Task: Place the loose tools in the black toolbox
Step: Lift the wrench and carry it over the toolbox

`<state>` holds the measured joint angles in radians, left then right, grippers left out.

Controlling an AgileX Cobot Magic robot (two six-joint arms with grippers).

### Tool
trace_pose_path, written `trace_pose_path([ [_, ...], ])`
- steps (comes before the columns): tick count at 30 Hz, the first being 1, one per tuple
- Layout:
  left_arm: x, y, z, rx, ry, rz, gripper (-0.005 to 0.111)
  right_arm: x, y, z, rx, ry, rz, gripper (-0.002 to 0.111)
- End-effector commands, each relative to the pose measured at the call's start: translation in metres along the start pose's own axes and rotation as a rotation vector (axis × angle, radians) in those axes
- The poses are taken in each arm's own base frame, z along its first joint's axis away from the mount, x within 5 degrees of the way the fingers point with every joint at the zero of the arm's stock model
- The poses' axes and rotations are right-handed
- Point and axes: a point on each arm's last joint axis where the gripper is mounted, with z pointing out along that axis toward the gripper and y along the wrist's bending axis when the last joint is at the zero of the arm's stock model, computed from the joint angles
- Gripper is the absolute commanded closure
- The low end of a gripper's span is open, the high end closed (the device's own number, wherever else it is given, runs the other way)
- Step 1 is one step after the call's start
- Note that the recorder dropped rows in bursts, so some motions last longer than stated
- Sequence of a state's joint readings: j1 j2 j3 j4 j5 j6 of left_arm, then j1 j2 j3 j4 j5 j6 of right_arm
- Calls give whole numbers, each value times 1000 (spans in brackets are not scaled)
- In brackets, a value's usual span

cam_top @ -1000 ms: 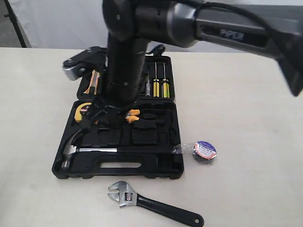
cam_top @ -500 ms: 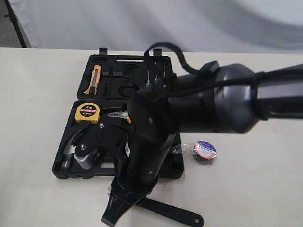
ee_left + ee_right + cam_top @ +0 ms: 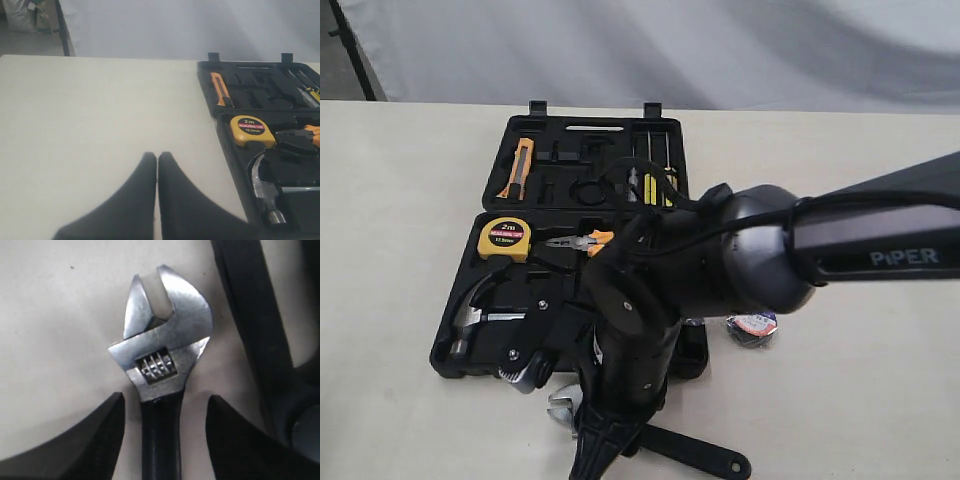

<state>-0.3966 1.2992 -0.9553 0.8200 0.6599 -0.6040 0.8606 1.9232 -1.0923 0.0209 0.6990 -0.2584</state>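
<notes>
The silver adjustable wrench (image 3: 161, 357) lies flat on the table just in front of the black toolbox (image 3: 519, 135). My right gripper (image 3: 165, 402) is open and straddles its black handle, one finger on each side with gaps between. In the exterior view that gripper (image 3: 595, 450) points down over the wrench (image 3: 560, 408). The claw hammer (image 3: 470, 320) lies in the toolbox's near half. Right of the case, the black tape roll (image 3: 752, 328) rests on the table, partly behind my right arm. My left gripper (image 3: 157, 156) is shut and holds nothing, over bare table left of the toolbox (image 3: 220, 145).
The open case also holds a yellow tape measure (image 3: 504, 238), orange-handled pliers (image 3: 582, 241), an orange knife (image 3: 517, 168) and screwdrivers (image 3: 650, 180). Its front edge (image 3: 245, 315) runs close beside the wrench head. My right arm (image 3: 740, 265) hangs over the case's right side.
My right arm has swung from over the toolbox's middle down to the table's front, and its gripper now sits over the wrench. The hammer, wrench and tape roll have not moved.
</notes>
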Motion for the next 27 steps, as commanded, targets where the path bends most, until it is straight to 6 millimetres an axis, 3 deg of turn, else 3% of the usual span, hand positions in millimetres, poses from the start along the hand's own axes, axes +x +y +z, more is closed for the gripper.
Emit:
trace_pose_path([
  [1, 2, 0, -1, 14, -7, -22, 105, 2, 0, 15, 4, 37, -16, 60],
  [3, 2, 0, -1, 14, -7, -22, 105, 4, 1, 25, -10, 67, -9, 64],
  [4, 2, 0, -1, 14, -7, -22, 105, 5, 1, 28, -19, 80, -15, 72],
  [5, 2, 0, -1, 14, -7, -22, 105, 6, 4, 29, -55, 92, -41, 93],
  [6, 2, 0, -1, 14, -7, -22, 105, 6, 7, 29, -83, 93, -54, 106],
  [13, 2, 0, -1, 14, -7, -22, 105, 3, 17, 22, -191, 56, -104, 108],
  [22, 2, 0, -1, 14, -7, -22, 105, -2, 13, -45, -89, -129, -177, 109],
  [24, 2, 0, -1, 14, -7, -22, 105, -6, 4, -63, -52, -166, -151, 109],
  [27, 2, 0, -1, 14, -7, -22, 105, -20, -38, -94, -30, -201, -47, 109],
])
